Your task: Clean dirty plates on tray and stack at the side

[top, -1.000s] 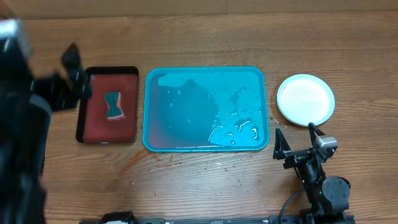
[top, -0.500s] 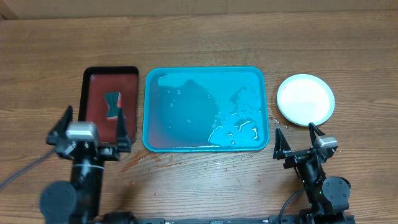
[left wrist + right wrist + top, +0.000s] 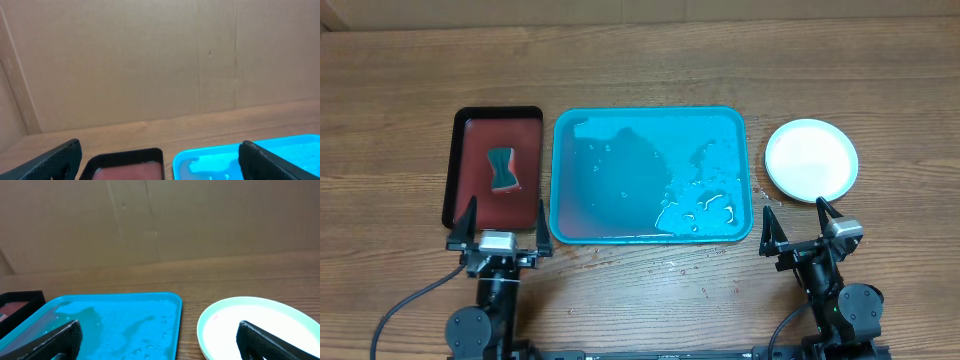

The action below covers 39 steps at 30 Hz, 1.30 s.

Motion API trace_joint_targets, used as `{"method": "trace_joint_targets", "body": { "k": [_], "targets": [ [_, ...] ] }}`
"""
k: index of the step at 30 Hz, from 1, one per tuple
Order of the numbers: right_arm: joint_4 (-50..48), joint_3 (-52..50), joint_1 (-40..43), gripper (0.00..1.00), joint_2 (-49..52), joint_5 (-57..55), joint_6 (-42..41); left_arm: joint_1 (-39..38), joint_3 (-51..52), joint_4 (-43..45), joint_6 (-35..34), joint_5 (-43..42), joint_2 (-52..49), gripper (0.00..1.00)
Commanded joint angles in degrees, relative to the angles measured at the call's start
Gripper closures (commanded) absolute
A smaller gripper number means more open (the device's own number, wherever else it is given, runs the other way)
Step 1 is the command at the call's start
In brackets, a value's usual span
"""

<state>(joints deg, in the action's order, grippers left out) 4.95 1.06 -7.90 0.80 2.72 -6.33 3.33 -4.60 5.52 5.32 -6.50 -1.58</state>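
Observation:
The turquoise tray [image 3: 650,175] lies mid-table, wet with pooled water, and holds no plates. It also shows in the left wrist view [image 3: 240,152] and the right wrist view [image 3: 115,322]. The plates [image 3: 811,160] sit to its right on the wood as one round pile, white on top with a pale green rim. In the right wrist view the top plate [image 3: 235,327] has a faint pink mark near its left edge. My left gripper [image 3: 505,222] is open and empty in front of the dark red tray. My right gripper [image 3: 796,222] is open and empty in front of the plates.
A black-rimmed dark red tray [image 3: 493,168] lies left of the turquoise tray, with a dark teal and red sponge [image 3: 503,168] in it. Water drops and reddish specks dot the wood near the turquoise tray's front edge. A cardboard wall stands behind the table.
My left arm has come from the far left beside the dark red tray down to just in front of that tray, fingers open. The right arm, plates and sponge have not moved.

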Motion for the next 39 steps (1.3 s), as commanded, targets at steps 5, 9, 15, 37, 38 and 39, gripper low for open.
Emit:
{"method": "trace_joint_targets", "body": {
  "k": [5, 9, 15, 37, 38, 39],
  "targets": [
    [-0.42, -0.61, 0.15, 0.00, -0.63, -0.11, 0.17, -0.42, 4.35, -2.16, 4.96, -0.20, 1.40, 0.00],
    [-0.42, -0.61, 0.15, 0.00, -0.63, -0.11, 0.17, -0.42, 4.35, -8.41, 5.73, -0.15, 1.40, 0.00],
    [-0.42, -0.61, 0.15, 0.00, -0.63, -0.11, 0.17, -0.42, 4.33, -9.51, 4.96, 0.70, 1.36, 0.00],
    [-0.42, -0.61, 0.15, 0.00, -0.63, -0.11, 0.17, -0.42, 4.33, -9.51, 4.96, 0.70, 1.33, 0.00],
    [-0.42, -0.61, 0.15, 0.00, -0.63, -0.11, 0.17, -0.42, 4.33, -9.51, 4.96, 0.72, 1.33, 0.01],
    [-0.42, -0.61, 0.15, 0.00, -0.63, -0.11, 0.20, -0.42, 4.33, -9.51, 4.96, 0.70, 1.33, 0.00]
  ]
}}
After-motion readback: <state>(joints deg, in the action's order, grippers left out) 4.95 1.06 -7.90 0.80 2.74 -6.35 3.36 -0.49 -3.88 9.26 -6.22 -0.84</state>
